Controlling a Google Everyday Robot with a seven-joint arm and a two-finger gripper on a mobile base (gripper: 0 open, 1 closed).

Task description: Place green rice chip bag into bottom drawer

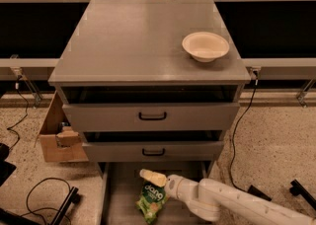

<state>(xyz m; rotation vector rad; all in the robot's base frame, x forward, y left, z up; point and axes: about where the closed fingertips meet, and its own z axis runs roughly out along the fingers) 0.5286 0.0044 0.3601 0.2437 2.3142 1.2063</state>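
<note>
The green rice chip bag (151, 202) lies on the grey floor of the bottom drawer (121, 189), which is pulled out below the cabinet. My gripper (152, 176) reaches in from the right on the white arm (222, 204). It hovers just above the top edge of the bag, close under the front of the middle drawer. I cannot tell whether it touches the bag.
The two upper drawers (152, 116) with black handles stand slightly open. A pale bowl (205, 46) sits on the cabinet top. A cardboard box (59, 137) stands on the floor at the left, with black cables (44, 194) beside it.
</note>
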